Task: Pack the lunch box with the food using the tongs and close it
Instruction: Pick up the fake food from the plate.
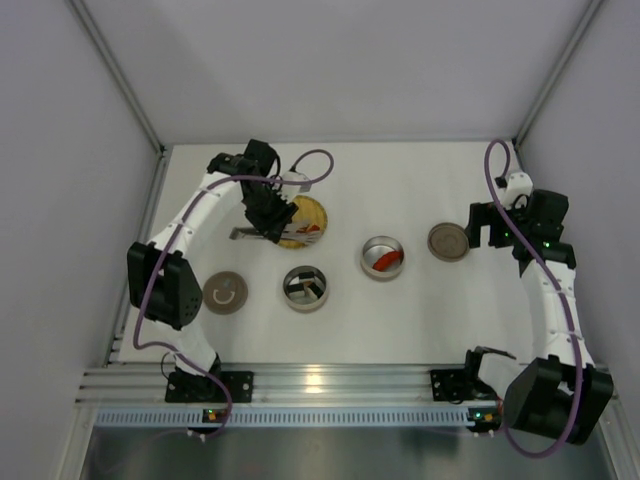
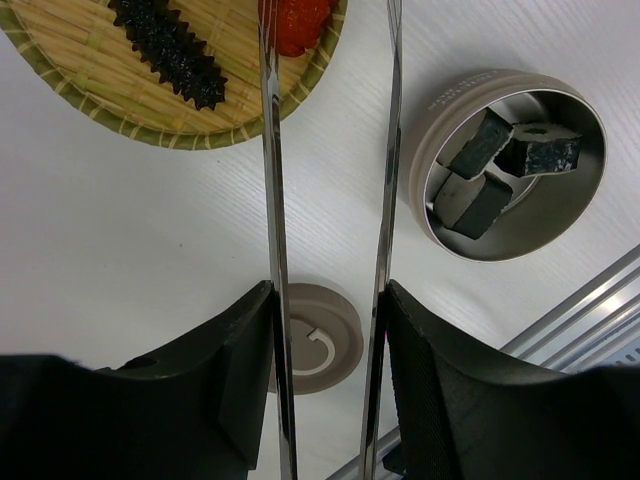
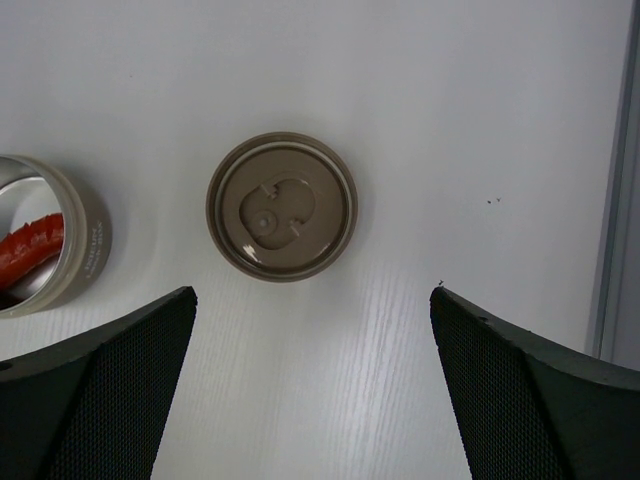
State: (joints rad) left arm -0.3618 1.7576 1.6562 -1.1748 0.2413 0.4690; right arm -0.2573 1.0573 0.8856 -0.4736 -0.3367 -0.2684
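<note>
Gripping slim shiny tongs [image 2: 385, 200] near the round woven plate [image 2: 100, 90], left tool [image 2: 328, 295] clenches; right tool [image 3: 312, 300] gapes.

No wording can be read anywhere: the only lettering is a faint line on the beige side band of the left lunch tin [image 2: 432, 130] and another on the right lunch tin [image 3: 90, 245], both too small to make out.
</note>
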